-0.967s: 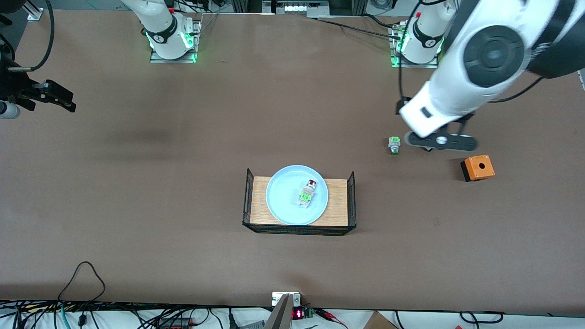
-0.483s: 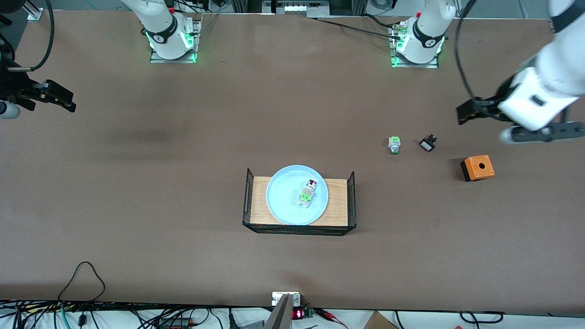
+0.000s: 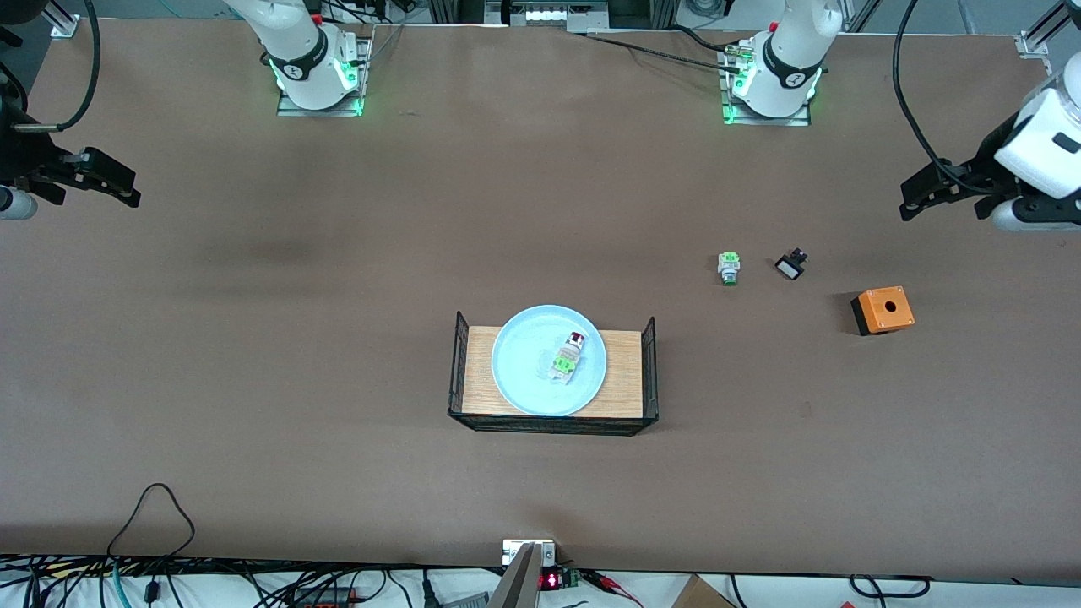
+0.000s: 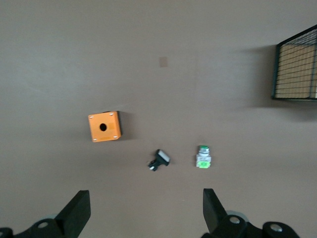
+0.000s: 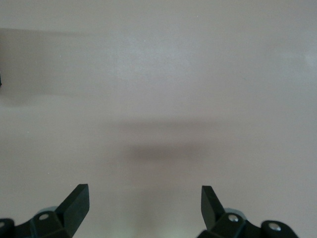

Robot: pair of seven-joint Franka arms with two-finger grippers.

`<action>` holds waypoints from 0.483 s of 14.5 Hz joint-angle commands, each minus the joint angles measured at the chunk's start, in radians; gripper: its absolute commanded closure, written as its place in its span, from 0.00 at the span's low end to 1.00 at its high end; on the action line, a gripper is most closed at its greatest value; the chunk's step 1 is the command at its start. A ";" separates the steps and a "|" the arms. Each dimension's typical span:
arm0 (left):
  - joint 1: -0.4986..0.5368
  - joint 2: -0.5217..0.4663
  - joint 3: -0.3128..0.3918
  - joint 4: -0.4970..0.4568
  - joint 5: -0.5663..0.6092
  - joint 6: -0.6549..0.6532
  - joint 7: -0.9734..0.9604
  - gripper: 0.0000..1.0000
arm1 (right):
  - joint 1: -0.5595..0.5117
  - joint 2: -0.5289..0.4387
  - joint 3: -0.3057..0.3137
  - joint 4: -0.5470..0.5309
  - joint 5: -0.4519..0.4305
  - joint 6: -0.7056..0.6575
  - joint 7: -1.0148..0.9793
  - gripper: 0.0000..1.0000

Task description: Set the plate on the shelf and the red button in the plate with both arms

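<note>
The pale blue plate (image 3: 524,388) lies on a wooden tray with black wire ends (image 3: 627,371) in the middle of the table. The red button (image 3: 567,354), whitish with a green middle and a dark red tip, lies on the plate. My left gripper (image 3: 929,196) is open and empty, in the air at the left arm's end of the table; the left wrist view shows its spread fingers (image 4: 146,213). My right gripper (image 3: 118,184) is open and empty at the right arm's end, over bare table (image 5: 144,208). Both are well away from the plate.
A green-capped part (image 3: 729,268), a small black-and-white part (image 3: 790,266) and an orange box with a hole (image 3: 882,309) lie toward the left arm's end. The left wrist view shows them too: the green-capped part (image 4: 203,156), the black-and-white part (image 4: 159,159), the box (image 4: 104,126).
My left arm has swung away from over the small parts toward its end of the table, uncovering the black-and-white part. The right arm, plate and button have not moved.
</note>
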 commanded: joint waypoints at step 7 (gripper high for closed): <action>-0.024 0.017 -0.009 0.014 -0.045 -0.029 0.021 0.00 | -0.009 -0.019 0.004 -0.010 0.015 -0.005 -0.005 0.00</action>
